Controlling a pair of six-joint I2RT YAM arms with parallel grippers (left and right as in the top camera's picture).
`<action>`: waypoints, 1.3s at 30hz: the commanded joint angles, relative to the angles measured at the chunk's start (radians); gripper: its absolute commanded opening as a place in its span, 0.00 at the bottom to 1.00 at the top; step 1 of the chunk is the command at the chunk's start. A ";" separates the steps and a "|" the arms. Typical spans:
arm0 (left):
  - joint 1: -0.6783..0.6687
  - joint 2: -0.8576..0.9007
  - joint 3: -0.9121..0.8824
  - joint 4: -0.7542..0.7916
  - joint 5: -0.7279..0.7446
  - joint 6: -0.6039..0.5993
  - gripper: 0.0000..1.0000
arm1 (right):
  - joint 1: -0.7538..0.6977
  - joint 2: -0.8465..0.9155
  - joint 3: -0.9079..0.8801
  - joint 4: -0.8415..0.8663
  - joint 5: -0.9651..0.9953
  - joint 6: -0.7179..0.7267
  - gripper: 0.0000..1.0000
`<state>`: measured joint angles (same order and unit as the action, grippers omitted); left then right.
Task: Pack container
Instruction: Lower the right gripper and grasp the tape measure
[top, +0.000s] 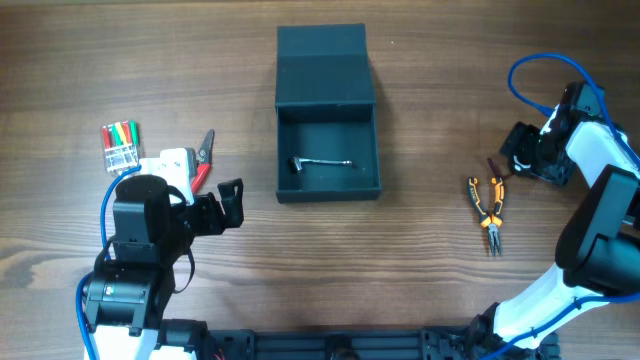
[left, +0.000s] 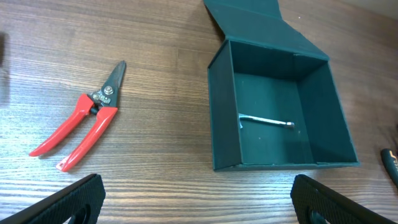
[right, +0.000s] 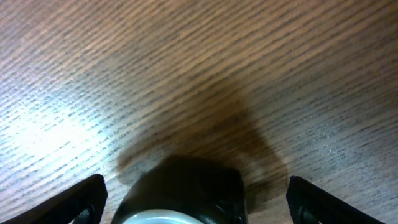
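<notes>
Left pincer (top: 222, 205) is seen from above, spread wide and empty; the open container (top: 322, 65) lies at two o'clock. From its wrist, red cutters (left: 81, 121) at ten o'clock might be knocked aside by a crooked grab. Right pincer (right: 196, 186) is spread, nothing touched; a dark round thing (right: 180, 202) sits between.

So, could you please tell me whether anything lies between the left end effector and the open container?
Nothing visible does. Only bare table lies between the left end effector and the container's near wall. The red-handled cutters lie off to one side, clear of that line.
</notes>
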<state>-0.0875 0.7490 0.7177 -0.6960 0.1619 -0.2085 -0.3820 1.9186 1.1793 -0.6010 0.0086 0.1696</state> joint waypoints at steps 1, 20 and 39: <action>0.005 -0.003 0.023 0.003 -0.002 -0.009 1.00 | 0.005 0.063 -0.011 -0.021 0.037 -0.002 0.92; 0.005 -0.003 0.023 0.003 -0.002 -0.009 1.00 | 0.005 0.186 -0.010 -0.039 -0.019 -0.039 0.70; 0.005 -0.003 0.023 0.003 -0.002 -0.009 1.00 | 0.005 0.179 0.016 -0.080 -0.068 -0.043 0.04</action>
<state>-0.0875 0.7490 0.7177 -0.6960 0.1619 -0.2085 -0.3779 1.9854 1.2461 -0.6518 0.0414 0.1295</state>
